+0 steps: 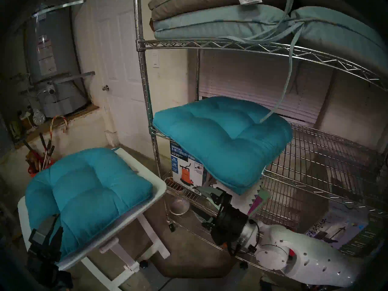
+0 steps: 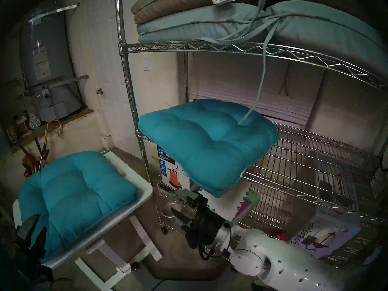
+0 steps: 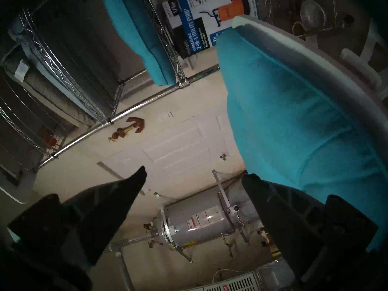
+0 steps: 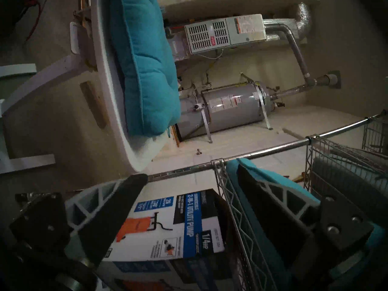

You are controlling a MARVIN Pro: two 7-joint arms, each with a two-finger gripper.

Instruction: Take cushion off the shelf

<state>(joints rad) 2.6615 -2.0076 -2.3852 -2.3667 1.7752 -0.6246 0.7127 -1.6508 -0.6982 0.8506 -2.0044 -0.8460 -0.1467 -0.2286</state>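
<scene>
Teal cushion (image 1: 222, 141) lay on the shelf (image 1: 315, 158) middle tier, overhanging its front edge. Right gripper (image 4: 191, 179) below that edge, spread, empty; left gripper (image 3: 193, 179) likewise spread beside table cushion (image 1: 84, 191).

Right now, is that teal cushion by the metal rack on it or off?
On: the teal cushion lies on the shelf, one corner overhanging the front edge.

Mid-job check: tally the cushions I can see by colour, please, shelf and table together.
Teal tufted cushions: 2, one on the shelf, one on the white table.
Pale blue cushions: 1, top tier.
Brown-grey cushions: 1, stacked on it.
Total: 4
</scene>
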